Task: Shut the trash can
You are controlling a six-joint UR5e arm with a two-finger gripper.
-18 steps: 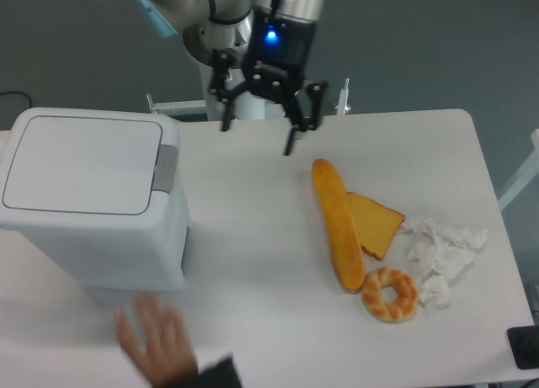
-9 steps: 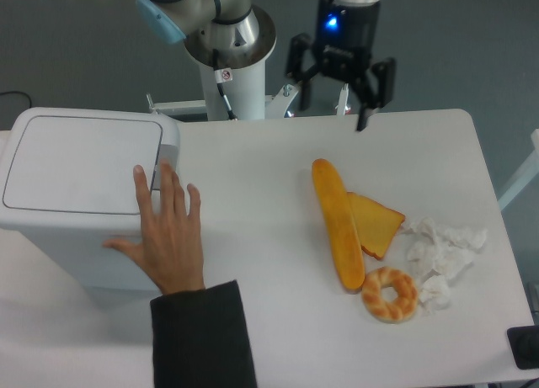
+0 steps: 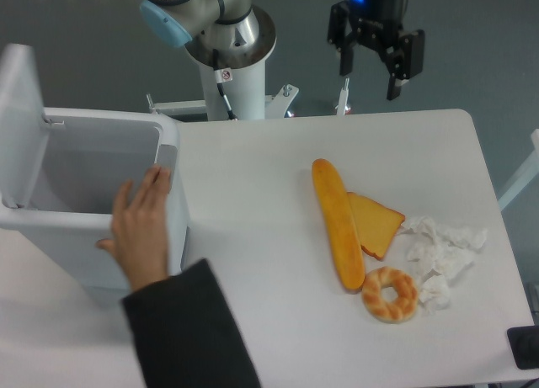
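Writing is scarce in this single fixed view: the only label I can find is a small round red-and-white sticker (image 3: 221,75) on my white base column (image 3: 233,77), too small to read. The trash can (image 3: 93,204) stands at the left end of the white worktop (image 3: 253,236), with its flat lid (image 3: 23,119) swung up and standing nearly upright along the far left side, so the bin is open. I can see pale inner walls, but the bottom is out of sight and I cannot tell whether anything lies inside. A person's hand (image 3: 139,228) in a dark sleeve rests on the front rim of the trash can, fingers touching the grey latch (image 3: 165,156). My gripper (image 3: 376,61) hangs above the far edge of the worktop, well apart from the trash can, its two dark fingers spread wide with nothing between them; a blue light glows on the wrist above it. On the right half of the worktop lies a long bread loaf (image 3: 337,222), a slice of toast (image 3: 377,224) touching its right side, a ring-shaped bagel (image 3: 390,294) just beside the loaf's near end, and crumpled white tissues (image 3: 442,253) next to the toast and bagel.
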